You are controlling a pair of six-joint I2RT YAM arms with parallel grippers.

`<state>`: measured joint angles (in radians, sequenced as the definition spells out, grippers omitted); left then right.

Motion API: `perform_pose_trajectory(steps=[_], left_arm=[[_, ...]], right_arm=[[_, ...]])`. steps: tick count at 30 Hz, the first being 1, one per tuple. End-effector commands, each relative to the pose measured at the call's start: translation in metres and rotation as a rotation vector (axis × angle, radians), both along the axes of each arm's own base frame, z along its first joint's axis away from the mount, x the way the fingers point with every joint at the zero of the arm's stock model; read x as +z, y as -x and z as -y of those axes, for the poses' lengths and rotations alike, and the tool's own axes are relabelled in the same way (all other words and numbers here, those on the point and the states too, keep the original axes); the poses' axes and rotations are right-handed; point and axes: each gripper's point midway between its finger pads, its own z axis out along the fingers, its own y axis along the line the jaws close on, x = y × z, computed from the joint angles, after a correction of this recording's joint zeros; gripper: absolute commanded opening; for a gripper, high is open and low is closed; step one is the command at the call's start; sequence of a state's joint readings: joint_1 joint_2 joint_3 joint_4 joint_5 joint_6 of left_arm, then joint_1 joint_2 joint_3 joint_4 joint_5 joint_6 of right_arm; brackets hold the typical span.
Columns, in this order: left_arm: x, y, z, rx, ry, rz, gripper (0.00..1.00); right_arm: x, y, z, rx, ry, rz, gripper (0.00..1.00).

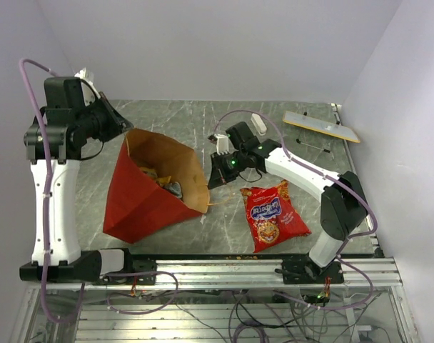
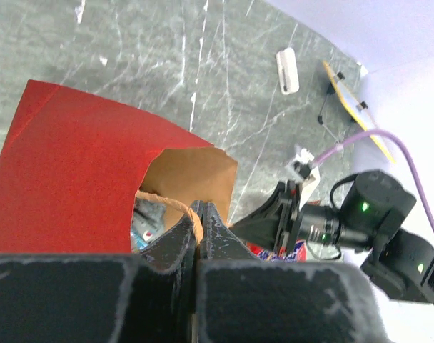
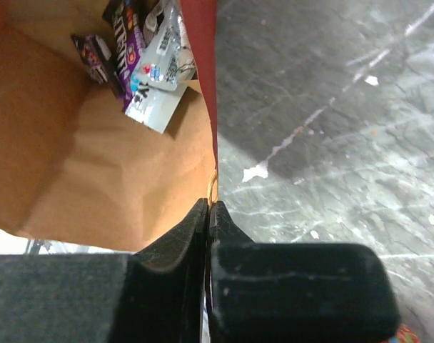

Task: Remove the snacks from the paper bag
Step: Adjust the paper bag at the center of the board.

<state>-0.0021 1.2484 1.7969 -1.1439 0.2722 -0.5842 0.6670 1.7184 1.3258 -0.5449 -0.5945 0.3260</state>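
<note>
The red paper bag (image 1: 142, 193) lies tilted on the table with its brown mouth open toward the right. Several small wrapped candy bars (image 1: 167, 184) lie inside it and also show in the right wrist view (image 3: 142, 64). The red chip bag (image 1: 273, 214) lies flat on the table to the right of the paper bag. My left gripper (image 1: 119, 123) is shut on the tan twisted handle (image 2: 175, 207) at the bag's far-left rim. My right gripper (image 1: 215, 175) is shut on the bag's right rim (image 3: 211, 128), where a thin loop of handle shows.
A small white oblong block (image 1: 258, 123) and a long flat grey strip with a yellow edge (image 1: 322, 126) lie at the back right. White walls close in the table on the left, back and right. A metal rail runs along the near edge (image 1: 238, 268).
</note>
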Motion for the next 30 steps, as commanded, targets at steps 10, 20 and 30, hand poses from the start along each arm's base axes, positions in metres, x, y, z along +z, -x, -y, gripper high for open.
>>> perform_pose_trajectory(steps=[10,20,30], left_arm=[[0.099,-0.069,0.04,-0.199,0.158,0.385,0.07],[-0.029,0.019,0.03,-0.165,0.097,0.001,0.07],[-0.055,0.053,0.029,-0.129,0.126,-0.089,0.07]], right_arm=[[0.052,-0.008,-0.055,-0.107,-0.131,0.108,0.0],[0.014,0.065,-0.074,0.027,-0.104,0.033,0.0],[0.004,0.085,-0.054,0.047,-0.079,0.048,0.04]])
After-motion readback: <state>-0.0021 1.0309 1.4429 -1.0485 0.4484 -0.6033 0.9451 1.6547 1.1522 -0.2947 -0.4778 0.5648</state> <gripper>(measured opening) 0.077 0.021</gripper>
